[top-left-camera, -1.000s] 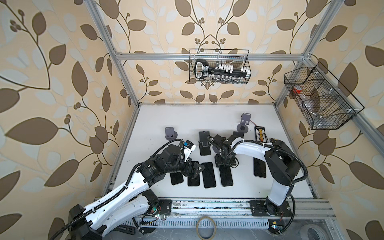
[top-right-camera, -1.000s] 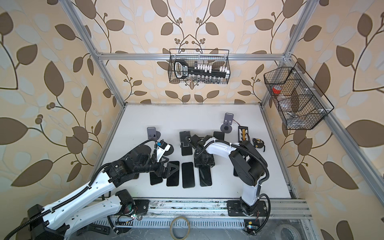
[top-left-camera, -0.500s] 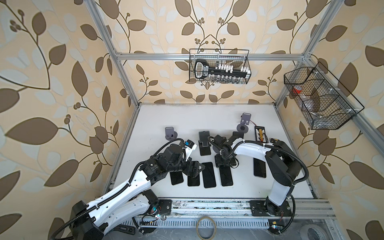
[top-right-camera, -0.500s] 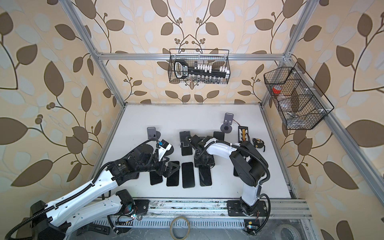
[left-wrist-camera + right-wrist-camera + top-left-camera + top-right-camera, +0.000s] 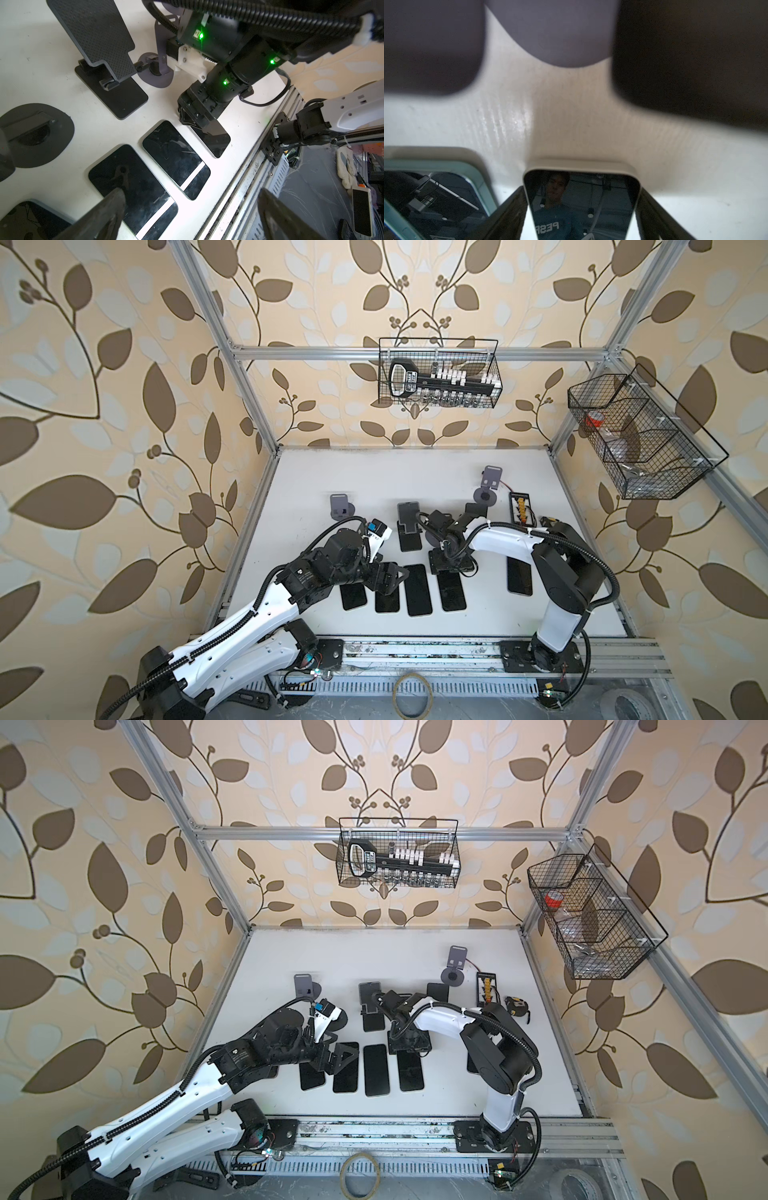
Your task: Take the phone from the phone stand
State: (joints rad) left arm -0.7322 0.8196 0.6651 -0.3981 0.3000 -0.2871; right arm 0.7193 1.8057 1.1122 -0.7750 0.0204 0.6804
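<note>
Black phones (image 5: 417,590), white table (image 5: 374,477), beige wallpaper (image 5: 104,456) with brown leaves, black wire baskets (image 5: 440,339)

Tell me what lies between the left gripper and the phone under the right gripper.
One flat phone, screen up on the white table, lies between the left gripper and the phone under the right gripper. Both top views show it.

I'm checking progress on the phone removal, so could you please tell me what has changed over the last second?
Almost nothing visibly moved. The left arm shifted slightly; the left gripper stays open over the row of phones. The right gripper stays low astride one phone's end, grip unclear. Phones and stands kept their places.
</note>
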